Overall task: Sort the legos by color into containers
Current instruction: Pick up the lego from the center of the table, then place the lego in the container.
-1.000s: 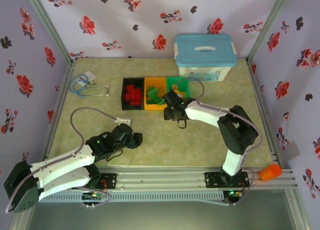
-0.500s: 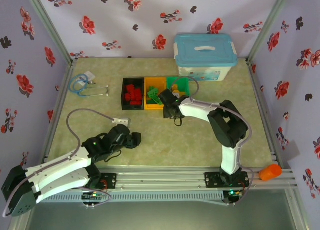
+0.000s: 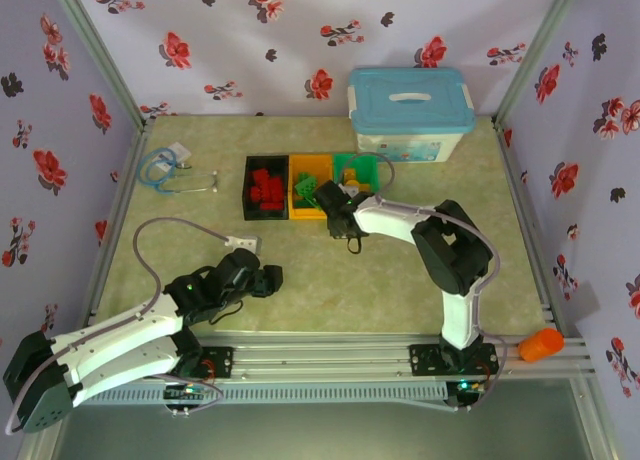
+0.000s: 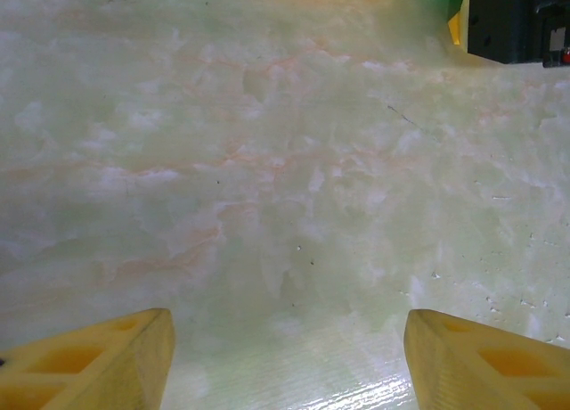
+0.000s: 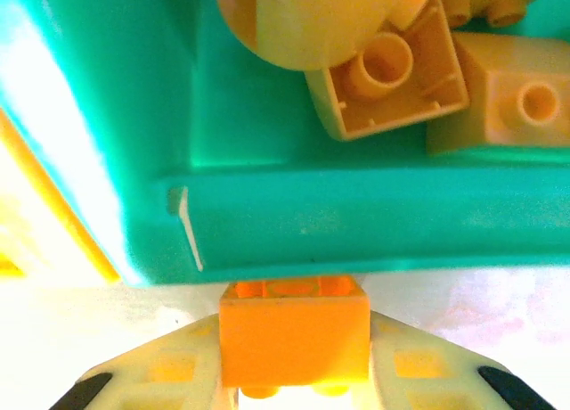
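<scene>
From above, my right gripper sat at the green bin's near wall toward the table's far edge; the left wrist showed my left gripper spread and empty; the right wrist showed an orange-yellow lego clamped short of that wall, which I feared it could snag.

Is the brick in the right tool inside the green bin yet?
Not yet. The right tool holds the yellow brick just outside the green bin.
</scene>
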`<state>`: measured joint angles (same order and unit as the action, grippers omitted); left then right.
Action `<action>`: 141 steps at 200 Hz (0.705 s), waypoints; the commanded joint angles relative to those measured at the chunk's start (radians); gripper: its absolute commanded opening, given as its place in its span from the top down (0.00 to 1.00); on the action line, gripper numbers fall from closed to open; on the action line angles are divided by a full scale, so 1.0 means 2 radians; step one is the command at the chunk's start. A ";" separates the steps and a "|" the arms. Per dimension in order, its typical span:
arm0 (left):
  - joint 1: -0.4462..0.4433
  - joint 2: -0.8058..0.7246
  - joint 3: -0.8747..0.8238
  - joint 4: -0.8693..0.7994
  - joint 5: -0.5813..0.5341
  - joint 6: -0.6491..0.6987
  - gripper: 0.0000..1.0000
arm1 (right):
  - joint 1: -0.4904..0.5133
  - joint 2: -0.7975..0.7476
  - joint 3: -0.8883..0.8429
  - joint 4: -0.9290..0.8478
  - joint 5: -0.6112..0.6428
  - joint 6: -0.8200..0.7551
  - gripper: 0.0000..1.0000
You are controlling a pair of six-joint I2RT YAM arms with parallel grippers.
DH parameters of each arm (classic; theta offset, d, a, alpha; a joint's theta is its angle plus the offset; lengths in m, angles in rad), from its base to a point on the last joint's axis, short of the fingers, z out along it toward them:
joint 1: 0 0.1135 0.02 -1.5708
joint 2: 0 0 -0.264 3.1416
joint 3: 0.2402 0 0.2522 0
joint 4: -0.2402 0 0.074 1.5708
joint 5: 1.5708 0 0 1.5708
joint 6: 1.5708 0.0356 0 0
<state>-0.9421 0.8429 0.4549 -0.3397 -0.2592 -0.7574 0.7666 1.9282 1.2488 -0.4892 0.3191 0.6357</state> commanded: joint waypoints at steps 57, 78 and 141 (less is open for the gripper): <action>0.005 0.009 0.004 0.011 -0.007 0.005 0.32 | 0.013 -0.104 0.034 -0.065 0.068 -0.025 0.77; 0.005 0.002 0.002 0.005 -0.007 0.001 0.32 | -0.009 -0.092 0.073 -0.083 0.059 -0.045 0.75; 0.004 -0.039 0.003 -0.011 0.002 -0.012 0.33 | -0.080 -0.021 0.183 -0.104 0.015 -0.088 0.71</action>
<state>-0.9413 0.7887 0.4549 -0.3359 -0.2588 -0.7620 0.6426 1.8206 1.5452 -0.6422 0.3855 0.5148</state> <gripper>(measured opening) 0.664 0.299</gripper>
